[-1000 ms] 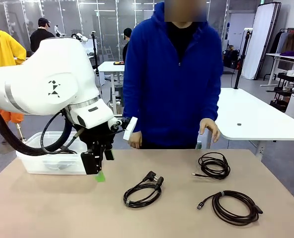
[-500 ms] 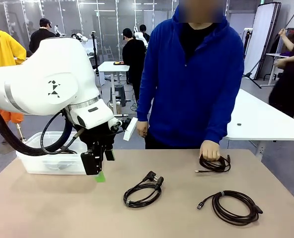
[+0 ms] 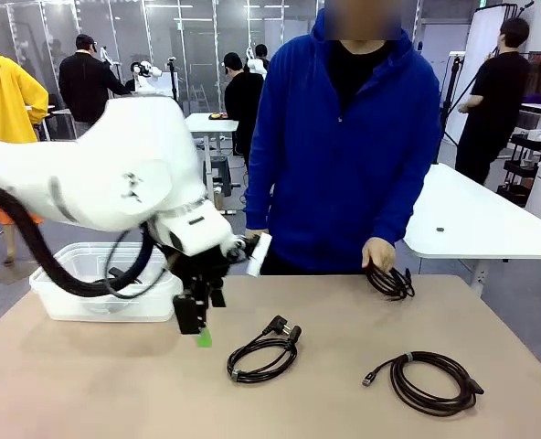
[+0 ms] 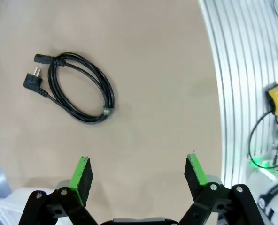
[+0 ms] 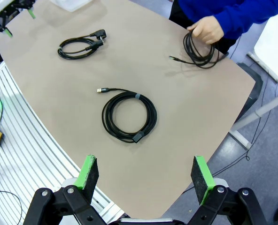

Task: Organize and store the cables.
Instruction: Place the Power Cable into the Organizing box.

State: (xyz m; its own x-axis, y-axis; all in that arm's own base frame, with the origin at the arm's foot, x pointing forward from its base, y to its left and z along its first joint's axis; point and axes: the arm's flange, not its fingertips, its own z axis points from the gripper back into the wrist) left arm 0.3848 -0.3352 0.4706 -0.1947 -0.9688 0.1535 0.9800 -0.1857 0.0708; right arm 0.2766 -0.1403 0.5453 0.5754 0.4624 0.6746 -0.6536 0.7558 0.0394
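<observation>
The person's hand [image 3: 378, 253] is now lifting the small coil [image 3: 394, 283] off the far right of the desk [image 3: 97, 393], where a moment ago it was only pressing down on it. The left arm is swinging from the bin [image 3: 69, 306] toward the plug coil [image 3: 287, 340]. The left hand [image 3: 200, 325] is hovering wide open, empty, just short of that coil. The right hand [image 5: 143, 168] is also hanging wide open, high up and well short of the brown coil [image 3: 409, 395]. So storing is probably only beginning, with two coils lying untouched on the desk. The clear bin is sitting at the far left, and the arm's hose is hiding most of its inside, so I cannot tell what it holds.
</observation>
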